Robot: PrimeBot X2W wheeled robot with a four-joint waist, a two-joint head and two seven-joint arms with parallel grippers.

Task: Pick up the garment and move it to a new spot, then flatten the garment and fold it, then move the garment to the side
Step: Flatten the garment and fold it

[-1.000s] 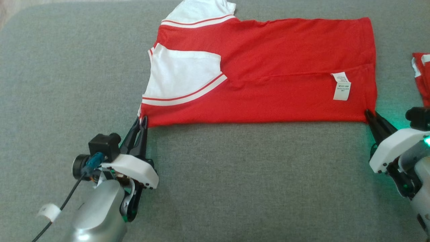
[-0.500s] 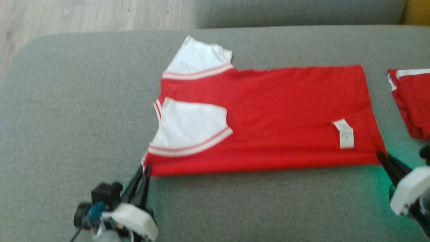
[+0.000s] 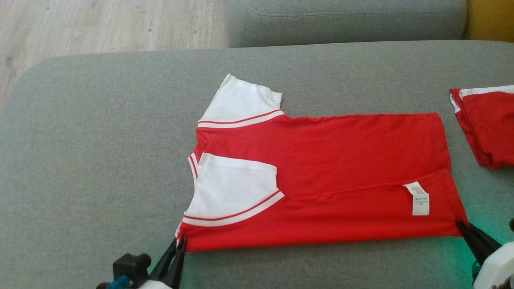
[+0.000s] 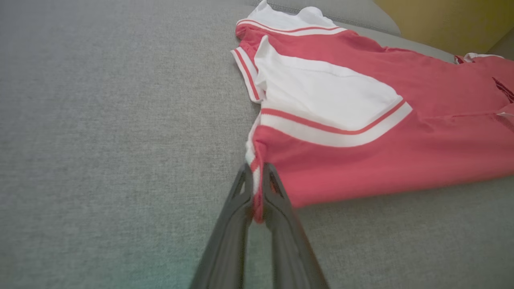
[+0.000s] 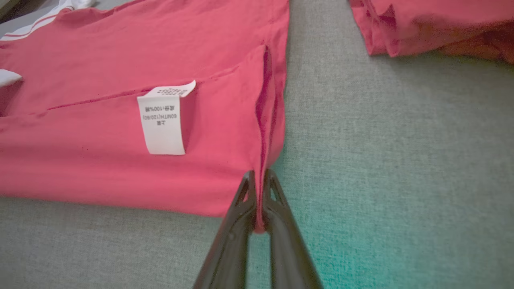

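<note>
There is one red shirt (image 3: 341, 160). It lies flat on the big grey cushion (image 3: 100, 140). It has two white sleeves. One sleeve (image 3: 241, 100) sticks out at the back and the other sleeve (image 3: 233, 188) lies folded over the red part. It has one white tag (image 3: 419, 196) near its right end (the print on it is too tiny to read in the head view).

There are two grippers, one at each near corner of the shirt. The left gripper (image 3: 178, 243) is pinched tight on the near left corner, with a bit of red and white cloth squeezed between its two dark fingers. The right gripper (image 3: 459, 222) is pinched tight on the near right corner, and a little red cloth pokes out between its fingers in the right wrist view.

One more red cloth pile (image 3: 488, 128) sits on the right, apart from the shirt with grey cushion between them. The edge of the head view cuts it off, so its full shape is hard to tell. The bottom edge cuts off most of both grippers. A yellow thing (image 3: 492, 20) in the far right corner is cut off too, and I cannot tell what it is.
</note>
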